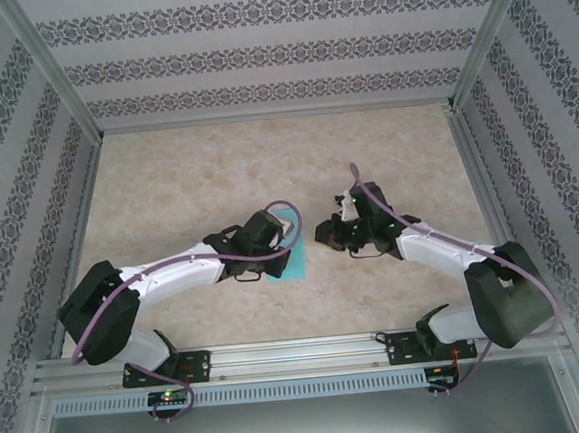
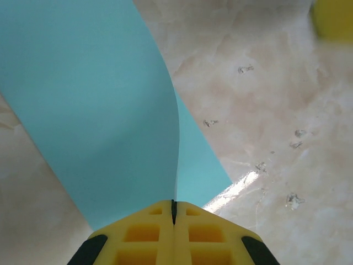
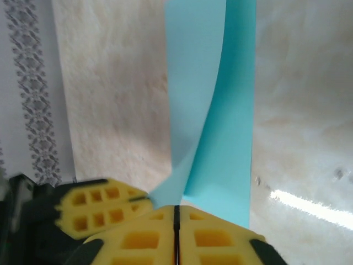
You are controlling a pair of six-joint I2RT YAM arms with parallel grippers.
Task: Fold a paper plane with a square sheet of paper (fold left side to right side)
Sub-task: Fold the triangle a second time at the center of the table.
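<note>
**Left gripper pinching the blue sheet, right one closed up next to it**

Starting on the left: the left gripper [image 1: 274, 240] sits over the square sheet of paper [image 1: 295, 258], near the middle of the table [image 1: 196, 174]. On its own wrist cam the yellow fingers [image 2: 143, 237] are pressed together. The paper's raised edge runs straight into the seam between them, so it's clamped on the sheet. From there the paper rises as a curved flap. A lower strip of it lies flat on the table just right of the flap.

Moving right: the right gripper [image 1: 321, 236] points at the sheet from the other side, close to its right edge. The left wrist cam catches one of its yellow fingers up in the corner, with bare table between it and the paper. On the right wrist cam the right gripper's jaws are closed tight, finger against finger. The sheet curls up ahead of them, the left gripper's fingers [image 3: 102, 210] sit just left of its tips, and the patterned wall [image 3: 33, 83] is behind.
</note>
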